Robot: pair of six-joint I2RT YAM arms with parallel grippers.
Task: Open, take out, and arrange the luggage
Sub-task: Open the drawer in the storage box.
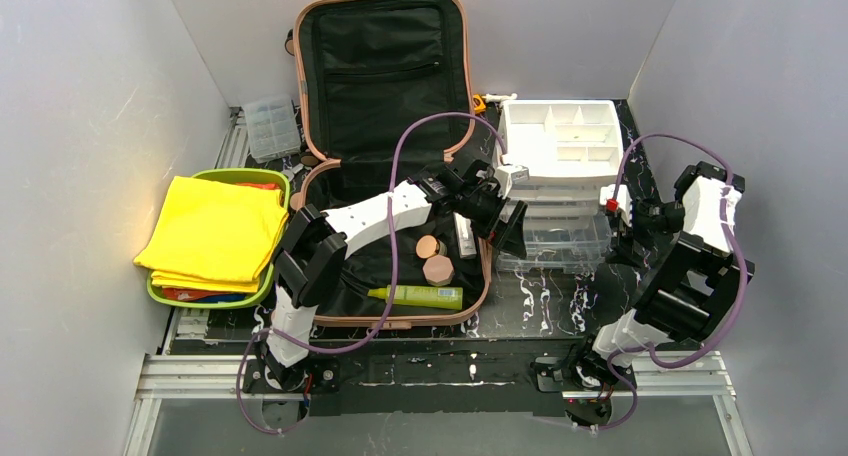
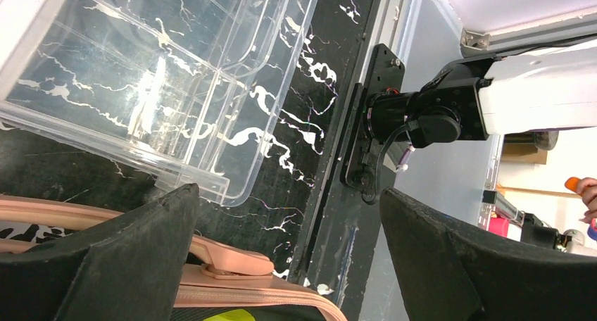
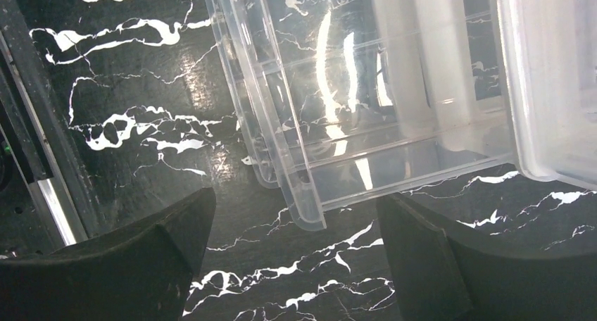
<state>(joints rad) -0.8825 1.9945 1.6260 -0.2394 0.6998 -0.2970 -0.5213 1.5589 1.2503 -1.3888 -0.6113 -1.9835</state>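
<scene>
The salmon-pink luggage point(image 1: 380, 56) lies open, its black-lined lid propped against the back wall and its lower shell flat on the table. Inside the shell are a yellow-green tube point(image 1: 420, 296), two round tan pieces point(image 1: 438, 269) and a white stick-shaped item point(image 1: 465, 236). My left gripper point(image 1: 505, 226) hangs open over the shell's right rim. In the left wrist view that gripper point(image 2: 288, 194) holds nothing, and the pink shell rim point(image 2: 232, 265) sits beside one finger. My right gripper point(image 1: 620, 231) is open above a clear drawer's point(image 3: 366, 89) corner, empty point(image 3: 296, 198).
A white drawer organizer point(image 1: 560, 136) stands at the back right, with the clear drawer point(image 1: 560, 241) pulled out in front of it. At the left, a lime-green tray point(image 1: 225, 175) holds a folded yellow cloth point(image 1: 215, 231). A small clear box point(image 1: 271, 126) sits behind it.
</scene>
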